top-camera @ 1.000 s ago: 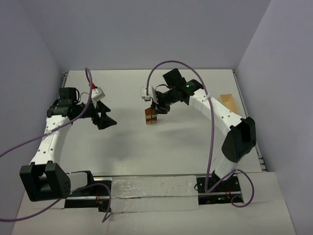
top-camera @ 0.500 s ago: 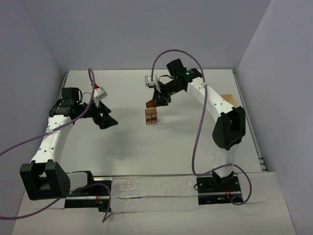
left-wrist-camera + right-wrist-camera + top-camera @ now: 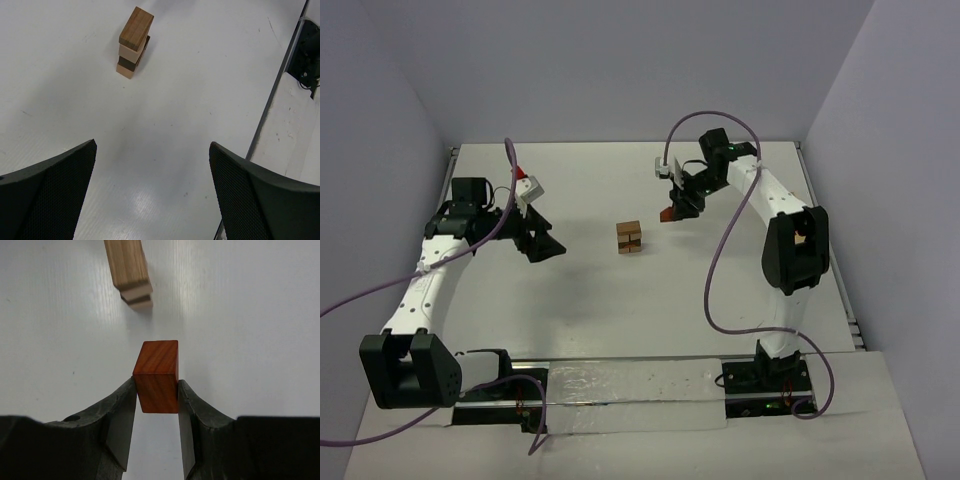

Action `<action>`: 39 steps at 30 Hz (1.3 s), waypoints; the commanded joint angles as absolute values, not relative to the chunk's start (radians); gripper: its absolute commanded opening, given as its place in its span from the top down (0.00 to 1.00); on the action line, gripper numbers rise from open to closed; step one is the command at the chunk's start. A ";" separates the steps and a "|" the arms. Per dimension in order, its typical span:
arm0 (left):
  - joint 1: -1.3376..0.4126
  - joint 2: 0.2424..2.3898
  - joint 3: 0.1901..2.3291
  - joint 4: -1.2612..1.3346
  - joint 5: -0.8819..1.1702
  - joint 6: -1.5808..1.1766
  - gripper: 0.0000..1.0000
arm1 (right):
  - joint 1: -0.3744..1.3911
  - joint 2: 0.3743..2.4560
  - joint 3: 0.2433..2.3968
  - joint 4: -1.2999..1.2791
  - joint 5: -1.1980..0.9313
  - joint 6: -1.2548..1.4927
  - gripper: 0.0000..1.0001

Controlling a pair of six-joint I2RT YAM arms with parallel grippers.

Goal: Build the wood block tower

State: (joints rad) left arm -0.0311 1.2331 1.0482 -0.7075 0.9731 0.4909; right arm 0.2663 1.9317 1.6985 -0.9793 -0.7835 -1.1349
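A short stack of wood blocks (image 3: 629, 237) stands mid-table, tan, dark and brown layers; it also shows in the left wrist view (image 3: 134, 42) and the right wrist view (image 3: 128, 271). My right gripper (image 3: 670, 212) is shut on a reddish-brown block (image 3: 157, 376) and holds it above the table, to the right of the stack and apart from it. My left gripper (image 3: 549, 246) is open and empty, left of the stack, its fingers (image 3: 50, 195) wide apart.
A pale wooden box, mostly hidden behind my right arm, lies at the right table edge (image 3: 801, 232). A rail (image 3: 280, 90) runs along the table's near edge. Purple cables loop over both arms.
My right gripper has carried the reddish-brown block to the right and lowered it. The left gripper has edged slightly toward the stack.
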 commanded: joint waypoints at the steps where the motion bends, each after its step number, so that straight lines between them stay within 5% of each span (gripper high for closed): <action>1: -0.038 1.209 1.096 -0.682 0.975 0.482 0.01 | 0.256 2.000 1.697 -1.046 -0.746 -1.159 1.00; 19: -0.046 1.212 1.131 -0.704 0.963 0.507 0.01 | 0.281 2.187 1.793 -1.014 -0.570 -0.974 0.95; 39: -0.048 1.201 1.136 -0.710 0.953 0.526 0.01 | 0.293 2.097 1.620 -0.873 -0.478 -0.983 0.71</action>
